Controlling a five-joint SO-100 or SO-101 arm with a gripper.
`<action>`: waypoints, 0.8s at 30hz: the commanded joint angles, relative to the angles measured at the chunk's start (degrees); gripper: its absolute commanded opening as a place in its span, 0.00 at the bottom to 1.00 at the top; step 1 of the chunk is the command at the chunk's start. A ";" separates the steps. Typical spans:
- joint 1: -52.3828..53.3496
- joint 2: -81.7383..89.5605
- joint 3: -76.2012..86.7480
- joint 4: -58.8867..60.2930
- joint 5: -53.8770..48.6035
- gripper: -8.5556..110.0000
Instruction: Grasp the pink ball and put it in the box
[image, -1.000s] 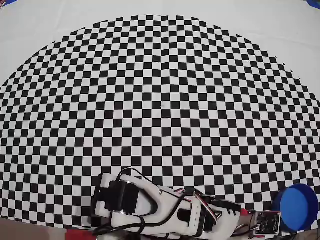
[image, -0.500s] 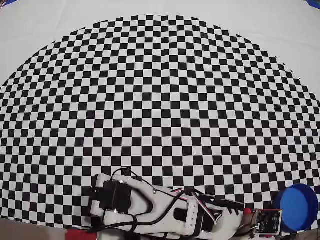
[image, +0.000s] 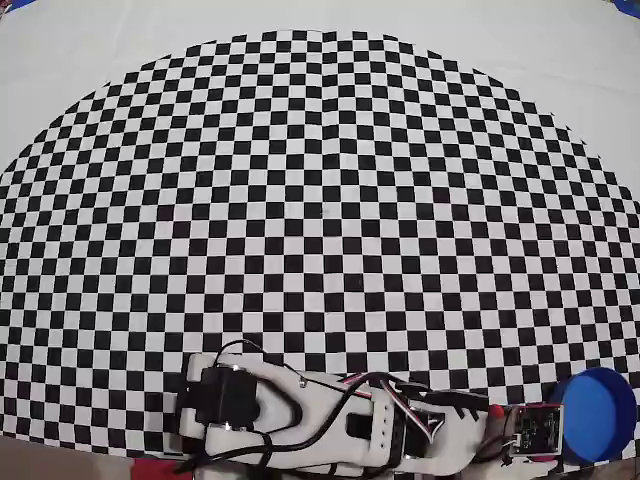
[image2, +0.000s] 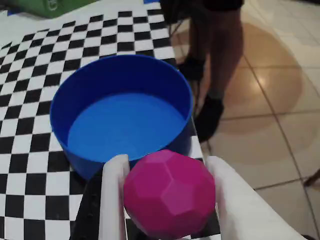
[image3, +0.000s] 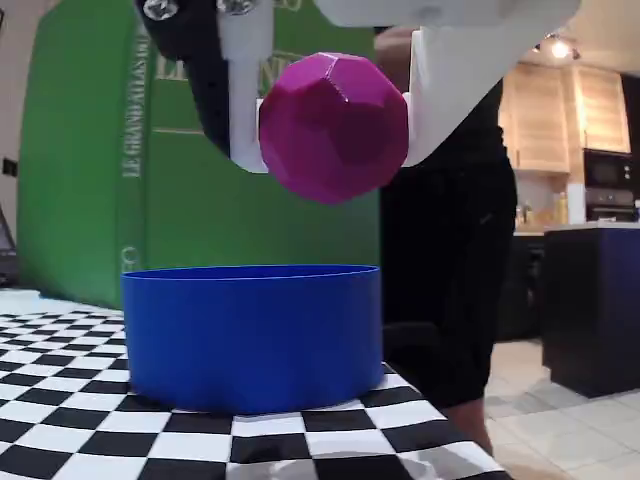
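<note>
High beside the box (image3: 250, 335), gripper (image3: 335, 125) clasping pink ball (image3: 333, 127).

In the overhead view we could not see the faceted magenta ball; the white robot arm (image: 330, 430) ran off the bottom edge and covered part of the round blue container's (image: 603, 412) rim. In the wrist view, the white two-finger gripper (image2: 167, 200) was cropped below.
</note>
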 joint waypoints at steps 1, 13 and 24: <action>-1.76 1.67 -0.09 -1.05 -0.53 0.07; -6.94 1.76 -1.05 -1.05 -0.53 0.07; -6.68 -5.19 -5.89 -1.05 -0.53 0.07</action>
